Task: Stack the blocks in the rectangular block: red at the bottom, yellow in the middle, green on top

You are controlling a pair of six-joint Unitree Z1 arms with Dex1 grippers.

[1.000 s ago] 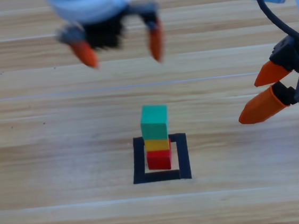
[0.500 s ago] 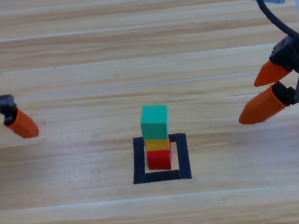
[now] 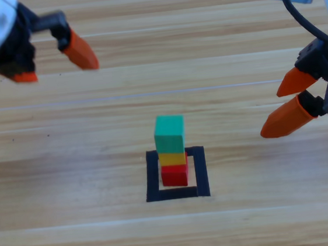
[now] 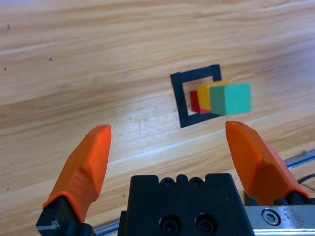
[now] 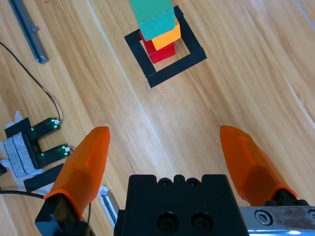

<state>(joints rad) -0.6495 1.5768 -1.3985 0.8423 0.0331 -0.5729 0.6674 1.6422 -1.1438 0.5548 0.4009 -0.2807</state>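
No readable text, no labels, no brands, no numbers — none on any surface

A light wooden table (image 3: 69, 168) with lengthwise grain fills every view. In the right wrist view, thin black cables (image 5: 29, 73) and a grey metal rod (image 5: 27, 29) occupy the left side.

A robotics lab bench is suggested. A wooden table (image 3: 69, 168) is marked with a black tape outline (image 3: 178, 193). Loose cables (image 5: 29, 73) and a small lit electronic module (image 5: 37, 142) are seen at its edge.
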